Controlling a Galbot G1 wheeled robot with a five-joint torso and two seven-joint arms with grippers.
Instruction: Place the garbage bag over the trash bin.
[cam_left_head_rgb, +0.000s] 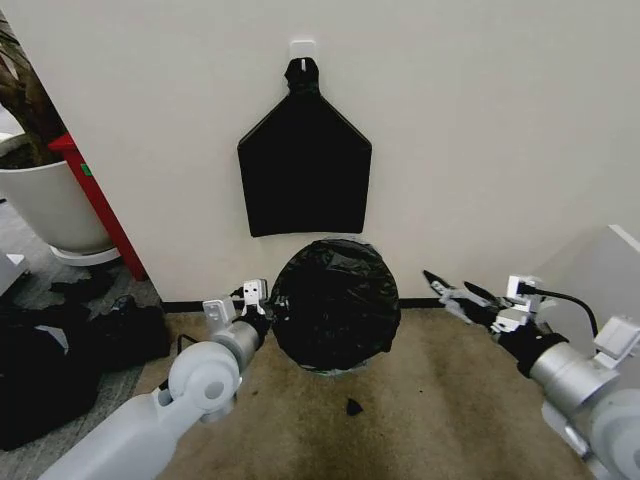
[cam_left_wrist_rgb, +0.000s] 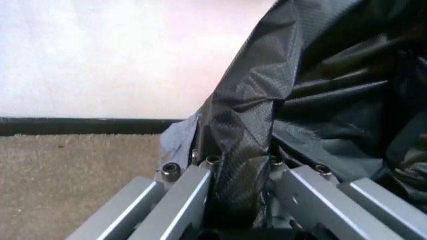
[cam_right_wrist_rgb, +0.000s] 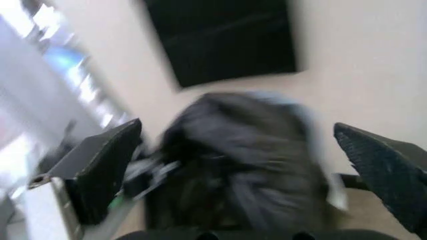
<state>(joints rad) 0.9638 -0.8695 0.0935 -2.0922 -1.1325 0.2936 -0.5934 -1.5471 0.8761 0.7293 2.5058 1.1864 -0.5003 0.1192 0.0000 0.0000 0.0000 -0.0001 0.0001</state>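
Brown carpet (cam_left_head_rgb: 420, 410) below; left gripper (cam_left_head_rgb: 262, 308) pinches the garbage bag (cam_left_head_rgb: 335, 305) mid-frame; right gripper (cam_left_head_rgb: 458, 292) spread wide, empty.

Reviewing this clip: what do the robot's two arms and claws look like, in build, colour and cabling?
Both arms are smooth light-grey tubes with rounded silver-grey joint housings. The left claw has small white blocks on its wrist and, up close, flat grey metal bars fixed with bolts. The right claw has long black tapered fingers with textured pads, a white wrist module and a black cable looping back along the arm.
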